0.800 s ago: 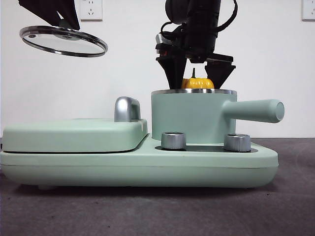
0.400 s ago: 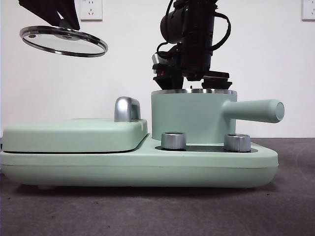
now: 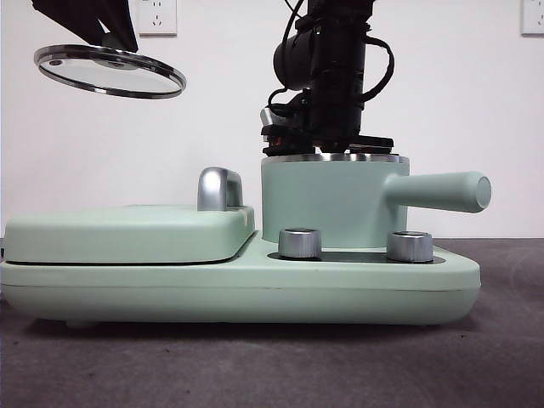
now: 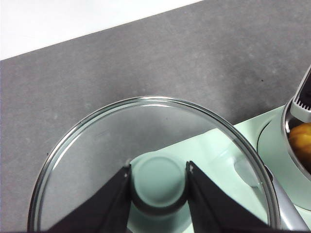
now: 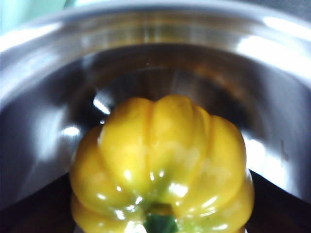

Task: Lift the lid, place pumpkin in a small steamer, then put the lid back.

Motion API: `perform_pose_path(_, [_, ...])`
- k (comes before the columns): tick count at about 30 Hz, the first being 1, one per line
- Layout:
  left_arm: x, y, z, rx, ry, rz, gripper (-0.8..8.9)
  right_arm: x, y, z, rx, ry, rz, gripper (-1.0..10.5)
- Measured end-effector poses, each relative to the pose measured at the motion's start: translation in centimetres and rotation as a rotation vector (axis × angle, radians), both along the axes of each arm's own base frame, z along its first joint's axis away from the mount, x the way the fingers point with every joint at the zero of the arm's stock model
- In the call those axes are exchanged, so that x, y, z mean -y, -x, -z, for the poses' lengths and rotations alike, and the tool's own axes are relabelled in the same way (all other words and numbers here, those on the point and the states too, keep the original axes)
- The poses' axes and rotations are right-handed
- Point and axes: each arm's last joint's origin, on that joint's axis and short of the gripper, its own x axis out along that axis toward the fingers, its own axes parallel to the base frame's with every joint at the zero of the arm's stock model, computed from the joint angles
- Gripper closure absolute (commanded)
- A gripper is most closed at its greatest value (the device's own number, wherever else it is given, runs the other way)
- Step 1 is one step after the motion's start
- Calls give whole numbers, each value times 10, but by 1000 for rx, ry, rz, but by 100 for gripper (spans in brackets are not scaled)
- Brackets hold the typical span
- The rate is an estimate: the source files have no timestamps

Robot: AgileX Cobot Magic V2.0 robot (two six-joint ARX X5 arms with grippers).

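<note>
The glass lid [image 3: 110,70] hangs tilted high at the far left, and my left gripper [image 3: 113,41] is shut on its mint-green knob [image 4: 158,180]. In the left wrist view both jaws clamp that knob on top of the glass disc [image 4: 146,124]. My right gripper [image 3: 327,146] reaches straight down into the small steamer [image 3: 331,204], its tips hidden below the steel rim. The right wrist view shows the yellow pumpkin [image 5: 160,155] low inside the steamer's shiny steel wall [image 5: 146,58], with my jaws dark against both its sides. The front view hides the pumpkin.
The steamer stands on a mint-green base [image 3: 238,289] with two chrome dials [image 3: 299,242] in front. A flat griddle cover [image 3: 127,234] with a chrome handle [image 3: 219,189] fills the left half. The steamer's long handle [image 3: 438,191] juts right.
My right gripper has gone down into the steamer with the pumpkin, which dropped below the rim and out of the front view. The lid and left gripper have stayed put.
</note>
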Motion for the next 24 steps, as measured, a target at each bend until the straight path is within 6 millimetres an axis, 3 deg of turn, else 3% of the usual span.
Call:
perform_pose_path(4, [0, 0, 0, 0, 0, 0, 737, 0, 0, 0, 0, 0, 1, 515])
perform_pose_path(11, [0, 0, 0, 0, 0, 0, 737, 0, 0, -2, 5, -3, 4, 448])
perform_pose_path(24, [0, 0, 0, 0, 0, 0, 737, -2, -4, -48, 148, -90, 16, 446])
